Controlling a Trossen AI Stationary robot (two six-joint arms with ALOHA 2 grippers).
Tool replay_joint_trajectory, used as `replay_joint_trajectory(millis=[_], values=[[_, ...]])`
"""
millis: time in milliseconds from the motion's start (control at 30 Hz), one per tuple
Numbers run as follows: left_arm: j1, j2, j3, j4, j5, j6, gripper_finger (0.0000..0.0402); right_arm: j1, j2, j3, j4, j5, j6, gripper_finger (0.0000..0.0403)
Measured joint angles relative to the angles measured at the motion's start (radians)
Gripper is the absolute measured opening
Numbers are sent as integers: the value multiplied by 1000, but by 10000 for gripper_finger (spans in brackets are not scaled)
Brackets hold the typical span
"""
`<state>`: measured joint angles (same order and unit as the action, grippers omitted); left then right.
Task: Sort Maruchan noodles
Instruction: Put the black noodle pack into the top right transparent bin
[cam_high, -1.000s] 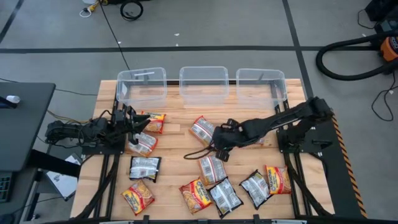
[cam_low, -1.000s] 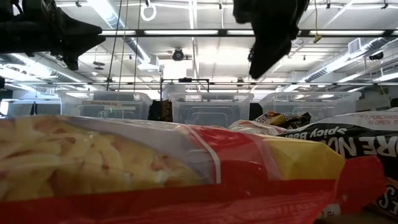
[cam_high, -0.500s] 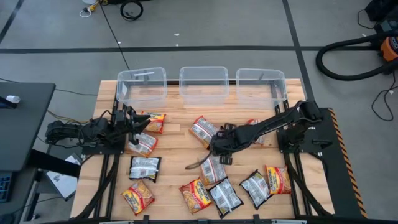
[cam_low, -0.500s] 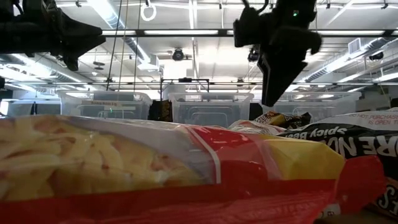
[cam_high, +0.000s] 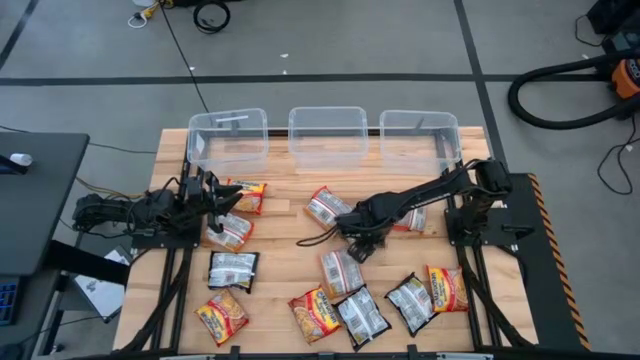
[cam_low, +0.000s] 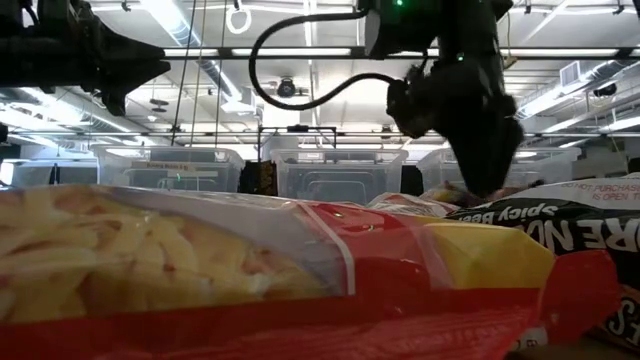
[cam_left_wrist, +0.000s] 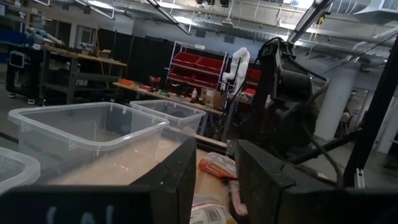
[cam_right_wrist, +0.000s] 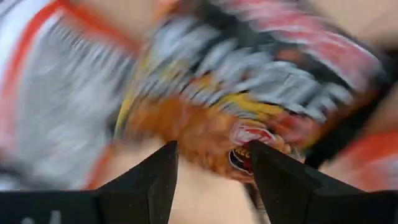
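Several Maruchan noodle packets lie flat on the wooden table: orange-yellow ones (cam_high: 247, 195) (cam_high: 222, 315) (cam_high: 445, 288), red-and-silver ones (cam_high: 326, 208) (cam_high: 342, 272) (cam_high: 228, 230), and dark ones (cam_high: 233, 270) (cam_high: 362, 315). My right gripper (cam_high: 357, 240) (cam_right_wrist: 213, 180) is open and low over the table's middle, between two red-and-silver packets. A blurred packet (cam_right_wrist: 249, 112) fills its wrist view just past the fingers. My left gripper (cam_high: 215, 207) (cam_left_wrist: 216, 180) waits at the left side, open by a narrow gap, above the packets there. My right gripper points down with its open fingers (cam_right_wrist: 155, 180) close over a packet (cam_right_wrist: 205, 124) lying on the table. The wrist view is blurred, and I cannot tell whether the fingers touch it.
Three clear plastic bins (cam_high: 228, 135) (cam_high: 327, 130) (cam_high: 419, 133) stand in a row along the far edge. A red packet (cam_high: 410, 215) lies partly under the right arm. Bare wood shows between the bins and the packets. In the low view a large packet (cam_low: 250, 260) blocks the foreground.
My right gripper has come down from well above the table toward the packets in the middle, staying open, with its arm folding lower. The left arm has kept still. No packet has visibly moved.
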<state>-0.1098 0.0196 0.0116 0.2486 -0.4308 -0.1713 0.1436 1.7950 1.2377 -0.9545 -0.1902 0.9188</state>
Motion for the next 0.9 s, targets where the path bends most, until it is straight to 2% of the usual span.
replay_joint_trajectory(millis=[100,167,233,333,367,433,500,633,800,900], values=[[0,0,0,6,-4,0,117,0,-6,6,41,-178,47,205],[0,0,0,7,-5,0,117,-2,-21,34,34,-203,4,205],[0,0,0,7,-5,0,117,-6,-40,69,24,-164,-101,205],[0,0,0,8,-5,0,117,-12,-57,110,-49,19,-257,205],[0,0,0,8,-8,0,117,-20,-60,114,-84,71,-282,205],[0,0,0,8,-10,-1,117,-54,-60,103,-172,93,-278,205],[0,0,0,9,-10,-1,117,-90,-60,57,-233,94,-237,205],[0,0,0,14,-10,-15,117,-121,-112,-85,-198,82,-170,205],[0,0,0,15,-11,-57,117,-85,-231,-261,-6,12,-61,205],[0,0,0,16,-16,-54,117,-64,-293,-363,111,16,8,205]])
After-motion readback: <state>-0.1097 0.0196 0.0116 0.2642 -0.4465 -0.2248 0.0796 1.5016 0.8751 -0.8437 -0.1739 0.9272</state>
